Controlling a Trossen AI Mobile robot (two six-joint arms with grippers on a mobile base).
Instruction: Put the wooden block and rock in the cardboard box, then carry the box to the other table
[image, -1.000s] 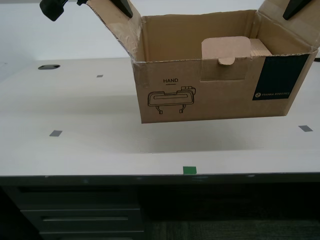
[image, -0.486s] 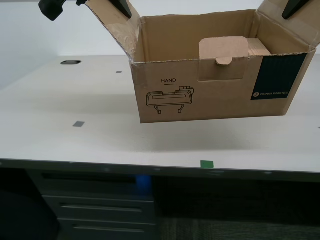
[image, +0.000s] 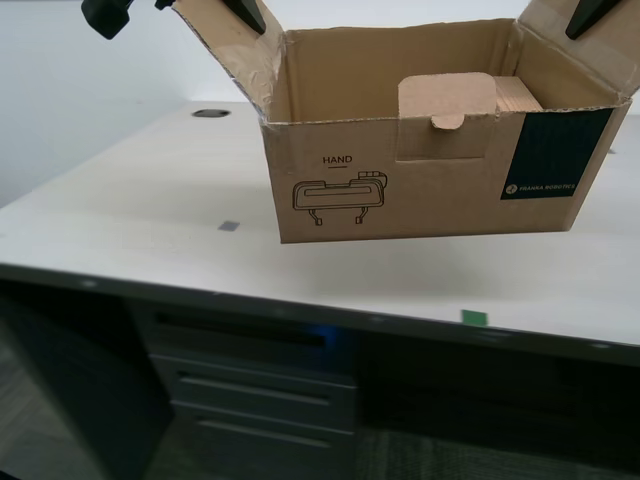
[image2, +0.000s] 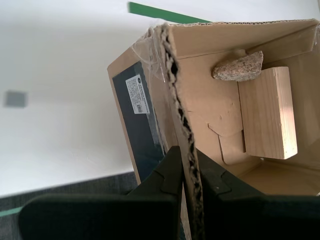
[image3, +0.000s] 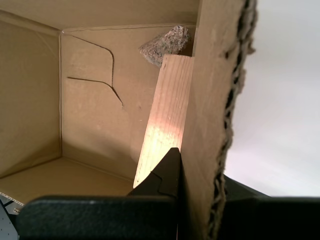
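Camera swung since earlier; two pincers clamping one cardboard box (image: 430, 170), one rock (image2: 238, 66), one wooden block (image2: 267, 112) inside.

The place looks like an office or robotics lab: a smooth cream desk surface (image: 150, 215) with a cable grommet (image: 210, 113), grey drawers (image: 255, 385) beneath, tape markers (image: 229, 226) and plain white walls.

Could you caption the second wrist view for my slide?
My second gripper clamps the cardboard box wall; rock and wooden block lie inside.
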